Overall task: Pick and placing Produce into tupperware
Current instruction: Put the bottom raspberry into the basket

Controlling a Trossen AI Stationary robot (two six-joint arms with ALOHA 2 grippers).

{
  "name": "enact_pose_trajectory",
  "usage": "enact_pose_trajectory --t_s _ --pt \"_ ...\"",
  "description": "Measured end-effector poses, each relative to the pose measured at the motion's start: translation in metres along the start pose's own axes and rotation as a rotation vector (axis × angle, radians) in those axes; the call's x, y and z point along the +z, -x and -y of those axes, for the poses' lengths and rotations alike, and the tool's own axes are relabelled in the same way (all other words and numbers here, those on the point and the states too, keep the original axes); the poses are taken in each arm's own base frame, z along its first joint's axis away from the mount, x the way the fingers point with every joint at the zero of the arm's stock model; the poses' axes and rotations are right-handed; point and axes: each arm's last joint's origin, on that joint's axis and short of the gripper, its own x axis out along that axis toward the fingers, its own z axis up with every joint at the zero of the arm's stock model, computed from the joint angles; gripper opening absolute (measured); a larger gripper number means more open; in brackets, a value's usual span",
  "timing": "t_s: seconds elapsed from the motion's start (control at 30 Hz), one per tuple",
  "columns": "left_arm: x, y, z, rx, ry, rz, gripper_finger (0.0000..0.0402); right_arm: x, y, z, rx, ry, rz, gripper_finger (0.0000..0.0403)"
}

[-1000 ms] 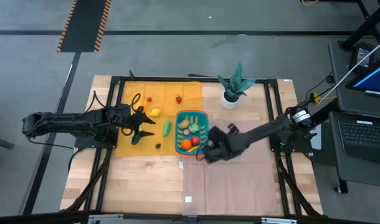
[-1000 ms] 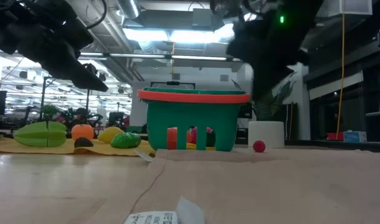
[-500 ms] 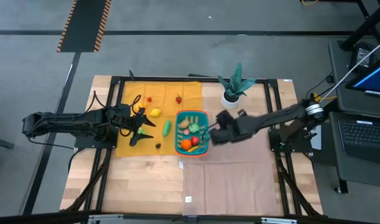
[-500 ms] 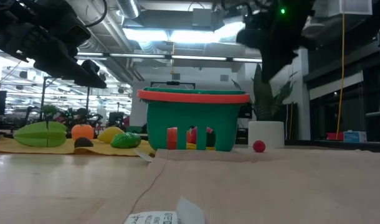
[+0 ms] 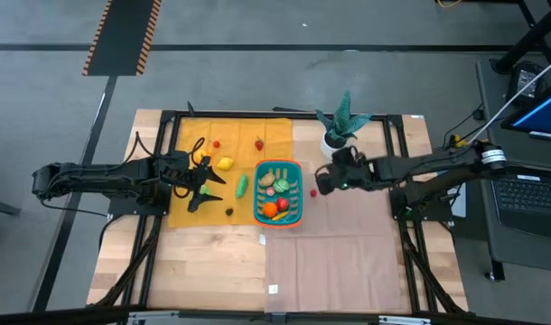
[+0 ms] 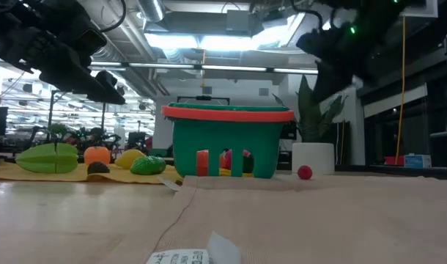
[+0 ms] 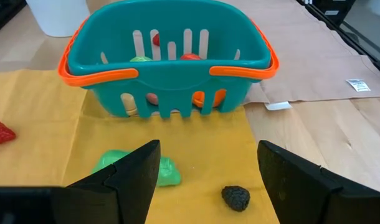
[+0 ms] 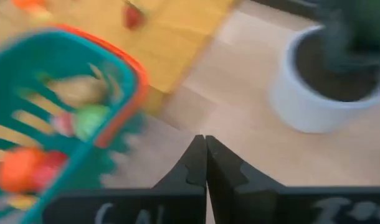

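The teal basket with an orange rim (image 5: 298, 194) stands mid-table on its base and holds orange, red, green and tan produce (image 5: 274, 208). More pieces lie on the yellow mat: a yellow one (image 5: 225, 163), a green one (image 5: 242, 185), a strawberry (image 5: 259, 143) and a small dark one (image 5: 228, 211). A small red ball (image 5: 312, 191) lies right of the basket. My left gripper (image 5: 210, 185) is open above the mat, left of the basket (image 7: 240, 70), with the green piece (image 7: 140, 171) below it. My right gripper (image 5: 319, 183) is shut and empty, between the basket (image 8: 124, 68) and the white plant pot (image 8: 327, 93).
The potted green plant (image 5: 333, 144) stands near the table's far edge, close beyond my right gripper. A brown cloth covers the table's right half. A small white tag (image 5: 273, 289) lies near the near edge, on the cloth.
My right gripper has moved from the basket's near right corner toward the far edge and the plant pot, the arm's elbow moving out to the right. The produce and basket have stayed in place.
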Motion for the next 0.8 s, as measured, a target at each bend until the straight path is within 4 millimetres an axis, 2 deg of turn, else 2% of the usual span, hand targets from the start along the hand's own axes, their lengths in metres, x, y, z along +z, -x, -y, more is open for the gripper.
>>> enact_pose_trajectory --t_s 0.1,0.27,0.37,0.6,0.8 --pt "0.000 0.000 0.000 0.000 0.003 0.000 0.0261 -0.016 -0.007 0.004 0.119 -0.047 0.049 0.0001" --pt "0.000 0.000 0.000 -0.001 0.002 0.001 0.0261 -0.038 -0.012 0.009 0.217 -0.118 -0.068 0.0009" --pt "0.000 0.000 0.000 -0.001 0.002 0.002 0.0261 -0.046 -0.014 0.007 0.246 -0.089 -0.105 0.0021" --pt "0.000 0.000 0.000 -0.001 0.006 0.004 0.0261 -0.045 -0.013 0.003 0.286 -0.075 -0.081 0.0046" --pt "0.000 0.000 0.000 -0.001 0.007 0.004 0.0261 -0.046 -0.012 0.001 0.335 -0.103 -0.142 0.0124"
